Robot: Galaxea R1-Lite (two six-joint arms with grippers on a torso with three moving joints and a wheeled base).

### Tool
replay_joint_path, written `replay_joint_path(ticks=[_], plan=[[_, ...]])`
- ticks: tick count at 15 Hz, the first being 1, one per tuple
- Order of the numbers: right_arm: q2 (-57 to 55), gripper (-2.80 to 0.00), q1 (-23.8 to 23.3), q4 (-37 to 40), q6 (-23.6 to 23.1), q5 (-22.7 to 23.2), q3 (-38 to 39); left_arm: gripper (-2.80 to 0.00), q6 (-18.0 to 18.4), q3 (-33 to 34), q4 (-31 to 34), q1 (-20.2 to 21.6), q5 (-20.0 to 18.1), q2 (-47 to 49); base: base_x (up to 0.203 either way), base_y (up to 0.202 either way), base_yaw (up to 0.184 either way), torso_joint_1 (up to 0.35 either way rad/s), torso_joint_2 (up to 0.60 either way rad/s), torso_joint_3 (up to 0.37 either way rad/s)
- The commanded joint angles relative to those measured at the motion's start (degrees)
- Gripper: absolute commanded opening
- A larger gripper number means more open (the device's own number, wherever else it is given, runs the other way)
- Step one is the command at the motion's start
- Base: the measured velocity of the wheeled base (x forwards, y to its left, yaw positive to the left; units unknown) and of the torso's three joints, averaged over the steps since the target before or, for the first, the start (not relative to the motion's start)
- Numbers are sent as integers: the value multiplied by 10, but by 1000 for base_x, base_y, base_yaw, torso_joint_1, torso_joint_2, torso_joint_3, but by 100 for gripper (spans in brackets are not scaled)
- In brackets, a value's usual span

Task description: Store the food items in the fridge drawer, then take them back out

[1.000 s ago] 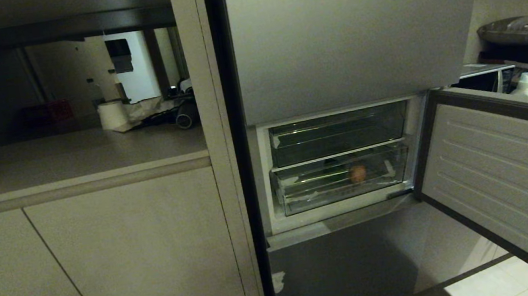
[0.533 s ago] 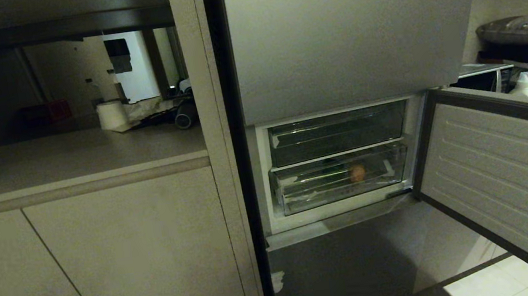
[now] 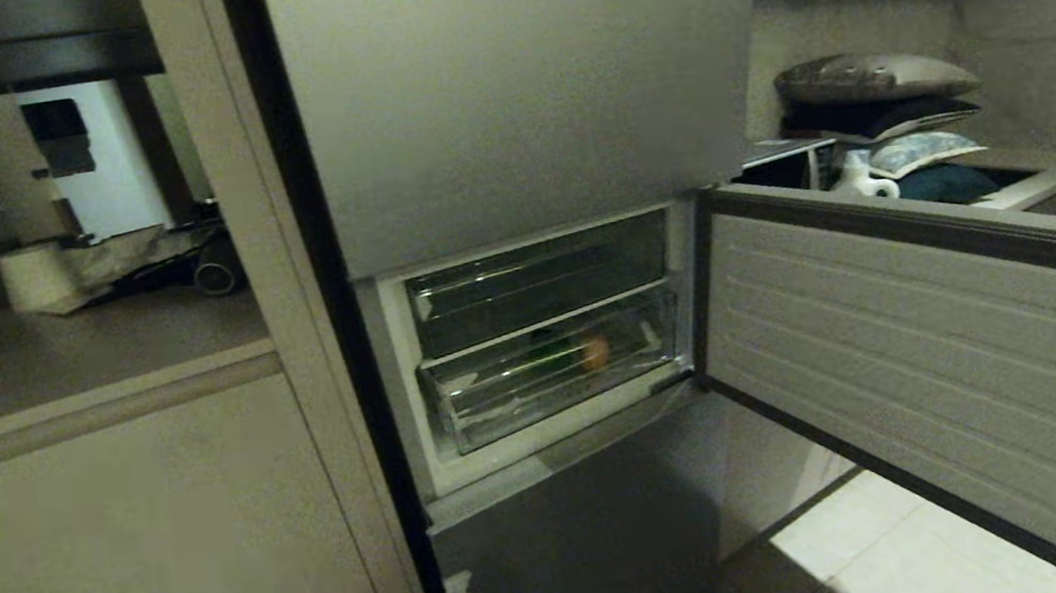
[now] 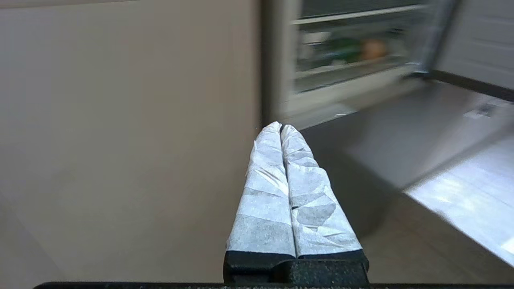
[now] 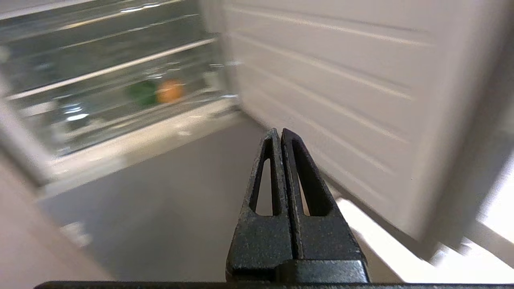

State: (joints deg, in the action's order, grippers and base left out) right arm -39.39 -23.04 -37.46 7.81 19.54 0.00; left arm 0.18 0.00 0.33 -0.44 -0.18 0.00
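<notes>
The fridge's middle compartment stands open in the head view, with two clear bins stacked inside. The lower one, the fridge drawer (image 3: 501, 406), sits pushed in. Through its front show two food items, a round orange-brown one (image 3: 595, 353) and a dark green one (image 3: 549, 342) beside it. Both arms are outside the head view. My left gripper (image 4: 280, 127), its fingers wrapped in white, is shut and empty in front of the cabinet, with the orange-brown item (image 4: 373, 49) far off. My right gripper (image 5: 280, 132) is shut and empty, low before the fridge, well short of the orange-brown item (image 5: 170, 90).
The open fridge door (image 3: 919, 359) swings out to the right at drawer height. A shallower clear tray (image 3: 537, 285) sits above the drawer. A counter (image 3: 73, 362) with a paper roll (image 3: 37, 278) lies to the left, and pale floor tiles (image 3: 882, 555) lie below the door.
The whole head view has shifted, so the fridge now sits further left: the camera moved. The dark tip of my right arm at the right edge a second ago is gone from view.
</notes>
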Motion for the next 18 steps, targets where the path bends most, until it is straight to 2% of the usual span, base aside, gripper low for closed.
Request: replay_joint_path(ticks=[1, 4, 6, 8, 12, 18], plan=[[-3, -280, -3, -3, 2, 1, 18, -280, 0, 0, 0, 0, 0, 1, 0, 8, -180, 0, 2, 2], [-15, -280, -20, -6, 3, 1, 14, -280, 0, 0, 0, 0, 0, 1, -2, 9, -173, 5, 1, 1], [-62, -280, -44, -7, 4, 1, -12, -280, 0, 0, 0, 0, 0, 1, 1, 7, -175, 4, 2, 3], [-120, -280, -92, -8, 5, -13, -51, -280, 0, 0, 0, 0, 0, 1, -2, 4, -111, 2, 2, 4], [-257, -280, -180, -9, 5, -27, -125, -280, 0, 0, 0, 0, 0, 1, 0, 0, 0, 0, 0, 0], [-432, -280, -193, -25, 4, -21, -253, -280, 0, 0, -1, 0, 0, 1, 0, 0, 0, 0, 0, 0]])
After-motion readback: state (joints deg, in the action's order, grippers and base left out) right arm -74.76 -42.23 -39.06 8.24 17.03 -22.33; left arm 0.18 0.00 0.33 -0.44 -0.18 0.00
